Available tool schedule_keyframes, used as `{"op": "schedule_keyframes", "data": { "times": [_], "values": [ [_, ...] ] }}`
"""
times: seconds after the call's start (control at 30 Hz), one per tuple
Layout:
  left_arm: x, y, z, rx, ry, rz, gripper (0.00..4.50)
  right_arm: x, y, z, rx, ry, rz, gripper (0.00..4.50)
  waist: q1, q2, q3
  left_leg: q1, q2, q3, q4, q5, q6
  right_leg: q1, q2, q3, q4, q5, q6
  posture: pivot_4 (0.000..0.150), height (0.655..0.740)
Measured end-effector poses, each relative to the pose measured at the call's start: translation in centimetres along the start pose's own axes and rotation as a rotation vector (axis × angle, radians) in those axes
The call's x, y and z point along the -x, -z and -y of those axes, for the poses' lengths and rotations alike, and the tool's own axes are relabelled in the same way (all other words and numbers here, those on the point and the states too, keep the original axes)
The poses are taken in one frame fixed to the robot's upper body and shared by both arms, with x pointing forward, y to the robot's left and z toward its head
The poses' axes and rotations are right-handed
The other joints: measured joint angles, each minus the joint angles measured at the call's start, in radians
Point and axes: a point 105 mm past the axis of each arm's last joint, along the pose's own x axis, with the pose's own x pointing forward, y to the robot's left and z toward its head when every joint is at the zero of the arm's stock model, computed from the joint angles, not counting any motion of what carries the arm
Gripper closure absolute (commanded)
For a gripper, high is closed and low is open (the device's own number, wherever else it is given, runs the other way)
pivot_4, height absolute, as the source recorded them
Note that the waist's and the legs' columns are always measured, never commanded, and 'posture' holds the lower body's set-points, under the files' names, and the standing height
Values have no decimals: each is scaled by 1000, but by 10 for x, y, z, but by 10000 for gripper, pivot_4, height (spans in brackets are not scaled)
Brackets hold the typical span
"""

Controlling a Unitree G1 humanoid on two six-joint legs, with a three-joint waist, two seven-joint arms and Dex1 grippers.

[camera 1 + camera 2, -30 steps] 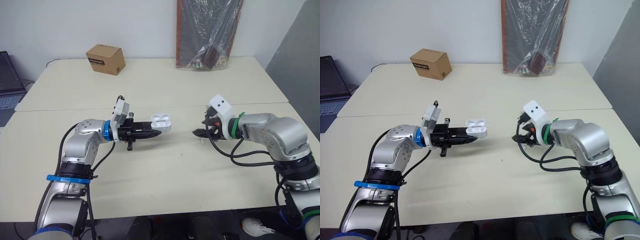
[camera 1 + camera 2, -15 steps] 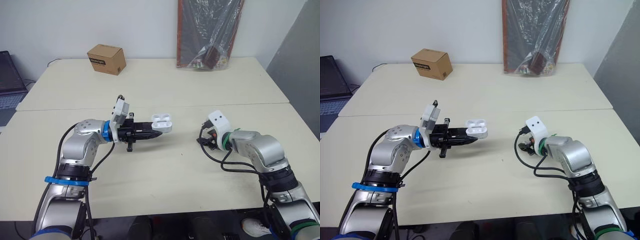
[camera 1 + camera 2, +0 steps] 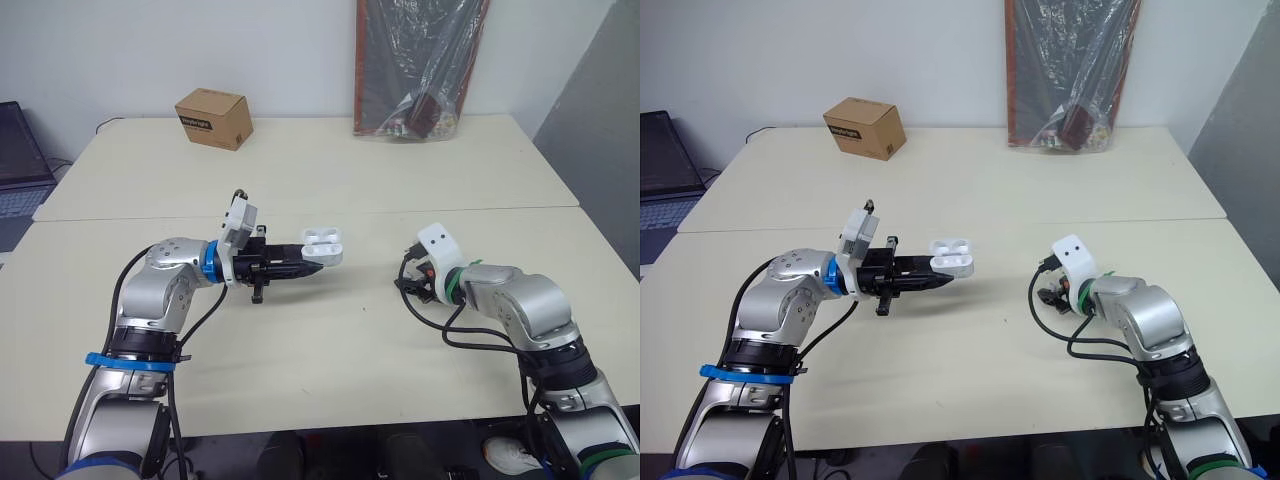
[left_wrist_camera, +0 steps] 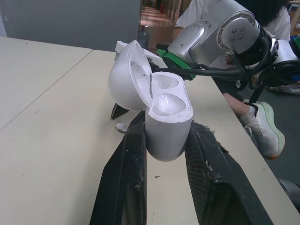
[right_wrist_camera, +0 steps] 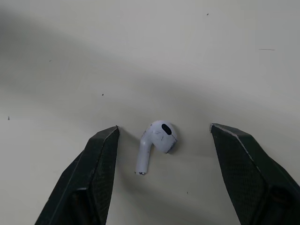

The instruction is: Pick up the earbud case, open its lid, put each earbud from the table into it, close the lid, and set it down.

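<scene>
- The earbud (image 5: pixel 157 140) lies on the table (image 3: pixel 340 360) between the wide-spread fingers of the right claw (image 5: pixel 164 129), the nearer one. Its stem slants back toward the wrist.
- The earbud case (image 4: pixel 161 117), lid open and both sockets empty, sits pinched in the left claw (image 3: pixel 305 267), clear of the table.
- The label on the cardboard box (image 3: pixel 211 117) is too small to read.

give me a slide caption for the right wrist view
Open right jaws bracket a white earbud lying on the table.
</scene>
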Motion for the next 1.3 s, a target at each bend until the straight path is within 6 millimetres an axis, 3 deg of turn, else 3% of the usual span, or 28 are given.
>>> {"op": "schedule_keyframes", "data": {
  "times": [0.07, 0.27, 0.43, 0.73, 0.87, 1.1, 1.3],
  "values": [
    [0, 0, 0, 0, 0, 0, 37087, 1, 0, -1, 0, -3, -3, 24854, 0, 0, 0, 0, 0, 0, 0, 0, 0, 0, 0, 0, 0, 0, 0, 1500, 7400],
    [0, 0, 0, 0, 0, 0, 37087, 1, 1, -3, -1, -16, -8, 26444, 0, 0, 0, 0, 0, 0, 0, 0, 0, 0, 0, 0, 0, 0, 0, 1500, 7400],
    [0, 0, 0, -1, 0, 0, 37087, 1, 1, -3, 0, -20, -8, 40065, 0, 0, 0, 0, 0, 0, 0, 0, 0, 0, 0, 0, 0, 0, 0, 1500, 7400],
    [0, 0, 0, -2, 0, 1, 37087, 5, 4, 1, 25, -36, -24, 40065, 0, 0, 0, 0, 0, 0, 0, 0, 0, 0, 0, 0, 0, 0, 0, 1500, 7400],
    [0, 0, 0, -3, 0, 1, 37087, 20, 13, 8, 174, -111, -69, 40065, 2, 0, 0, -1, 0, 0, 0, 0, 0, 0, 0, 0, -2, 0, 0, 1500, 7400],
    [-1, 0, 0, -5, 2, 3, 37087, 58, 44, -14, 547, -504, -148, 40065, 1, 0, 0, 0, 0, 1, 0, 0, 0, 1, 0, 0, -5, -1, 1, 1500, 7400],
    [-1, 0, 0, -5, 0, 3, 37087, 59, 59, -9, 730, -626, -184, 40065, -1, 0, 0, 2, 0, 1, 0, 0, 0, 2, 0, 0, -4, -1, 1, 1500, 7400]
  ]
}}
